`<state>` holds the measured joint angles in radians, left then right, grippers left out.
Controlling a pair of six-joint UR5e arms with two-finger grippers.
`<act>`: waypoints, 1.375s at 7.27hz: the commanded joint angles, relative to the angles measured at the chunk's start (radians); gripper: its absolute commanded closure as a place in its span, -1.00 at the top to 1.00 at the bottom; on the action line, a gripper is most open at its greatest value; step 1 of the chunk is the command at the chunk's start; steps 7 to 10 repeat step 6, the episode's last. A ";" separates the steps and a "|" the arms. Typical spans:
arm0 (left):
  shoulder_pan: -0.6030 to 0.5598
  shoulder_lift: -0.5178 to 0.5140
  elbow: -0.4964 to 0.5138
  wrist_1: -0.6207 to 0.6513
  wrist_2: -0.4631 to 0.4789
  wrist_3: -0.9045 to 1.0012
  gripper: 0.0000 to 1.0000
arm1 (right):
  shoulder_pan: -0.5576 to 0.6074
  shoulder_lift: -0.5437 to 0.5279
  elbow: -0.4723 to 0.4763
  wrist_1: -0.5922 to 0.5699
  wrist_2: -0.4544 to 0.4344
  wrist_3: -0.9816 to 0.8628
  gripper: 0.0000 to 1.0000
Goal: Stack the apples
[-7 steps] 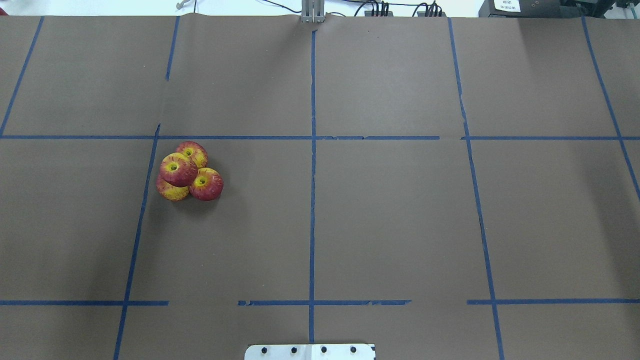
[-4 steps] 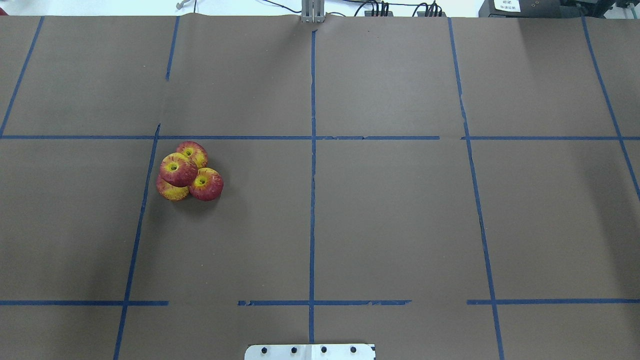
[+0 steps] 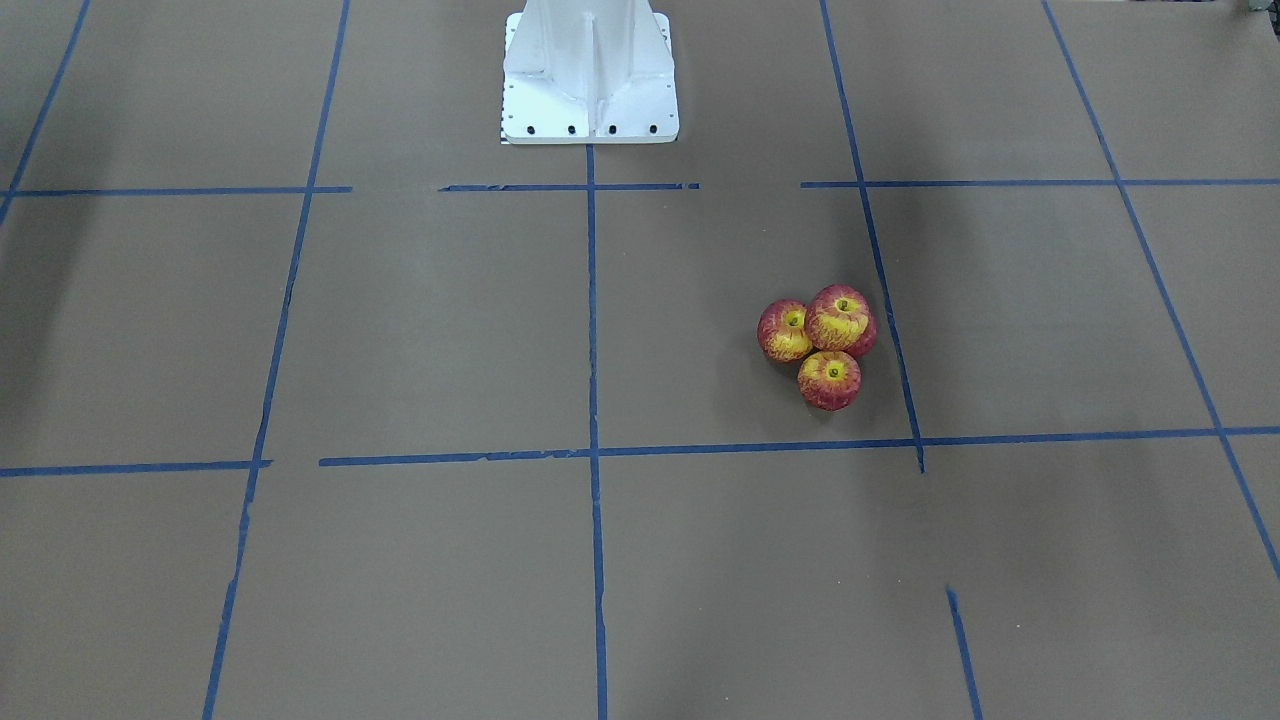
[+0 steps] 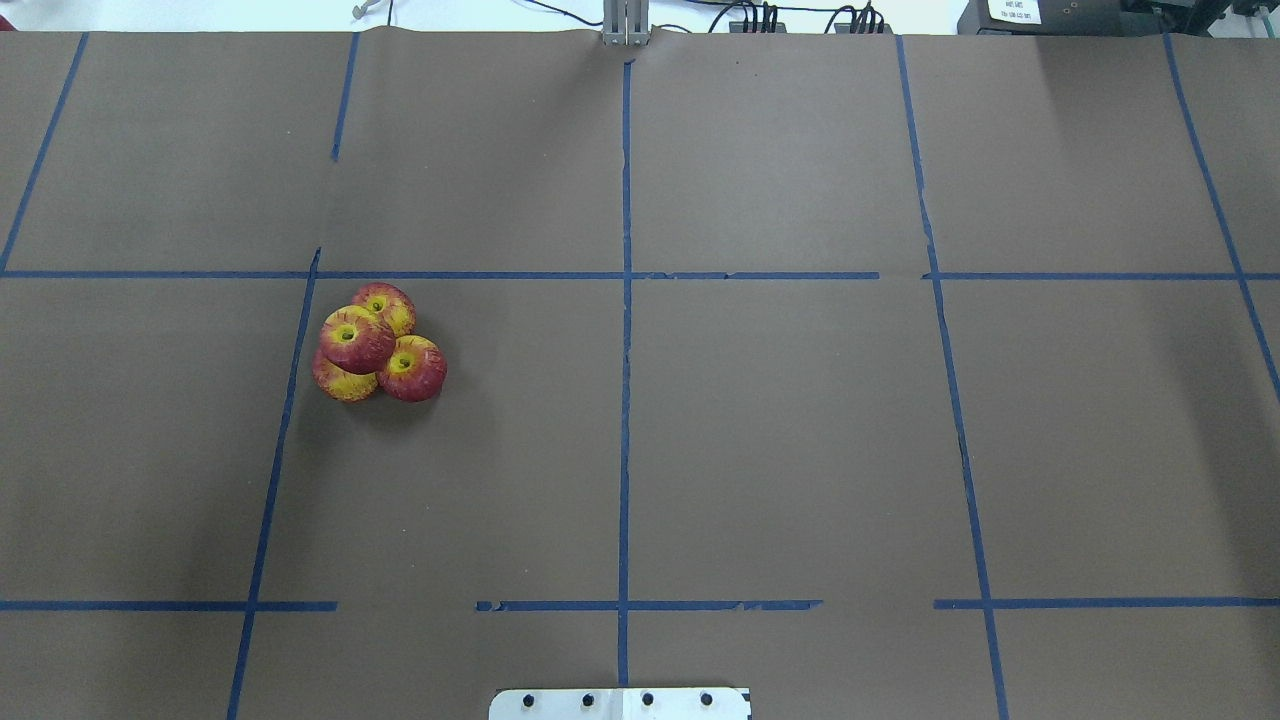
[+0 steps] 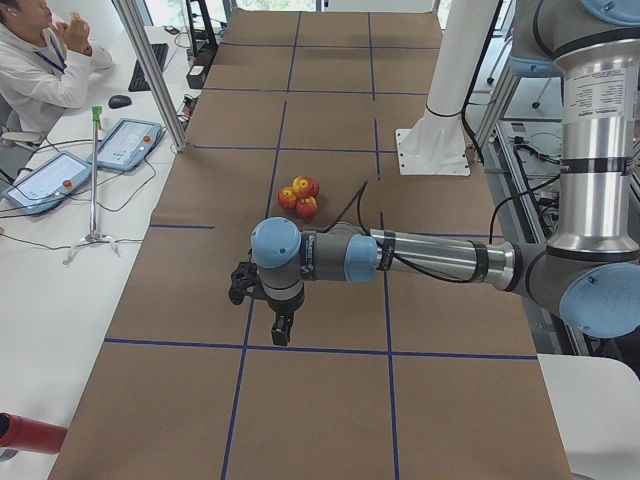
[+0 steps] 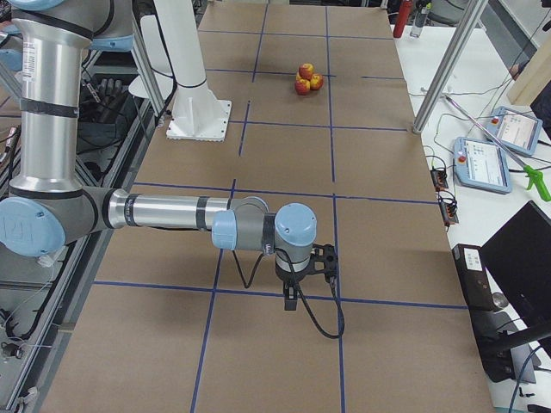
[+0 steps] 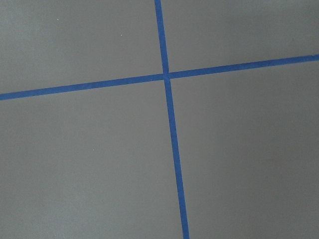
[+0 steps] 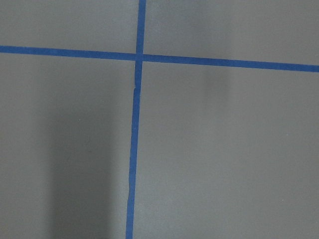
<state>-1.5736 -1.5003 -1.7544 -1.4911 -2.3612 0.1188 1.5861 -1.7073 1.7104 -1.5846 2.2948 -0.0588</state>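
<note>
Bolts dot the white base plate at the near edge of the table. The table is covered in brown paper and ruled into squares by blue tape lines.

Out at the table's two ends, each arm reaches over the paper with its tool pointing down. The left gripper and the right gripper show only from the side, so I cannot tell whether either pair of jaws is apart or together. Both hang well away from the fruit.

Farther in, on the robot's left half and just inside a tape line, the apples sit in one tight cluster. Three lie on the paper touching each other. The top apple rests on them, stem up and slightly off-centre. All are small and round, with red skin streaked with yellow and a yellow-green hollow around a dark stem.

Beyond them is bare paper, then cables at the far edge.
</note>
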 commanded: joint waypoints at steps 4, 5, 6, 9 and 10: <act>-0.002 -0.011 -0.008 0.000 0.005 0.004 1.00 | 0.000 0.000 0.000 0.000 0.000 0.001 1.00; -0.002 -0.014 -0.013 0.000 0.005 0.004 1.00 | 0.000 0.000 0.000 0.000 0.000 0.001 1.00; -0.003 -0.014 -0.031 0.000 0.005 0.004 1.00 | 0.000 0.000 0.000 0.000 0.000 -0.001 1.00; -0.003 -0.014 -0.031 0.000 0.005 0.004 1.00 | 0.000 0.000 0.000 0.000 0.000 -0.001 1.00; -0.003 -0.014 -0.031 0.000 0.005 0.004 1.00 | 0.000 0.000 0.000 0.000 0.000 -0.001 1.00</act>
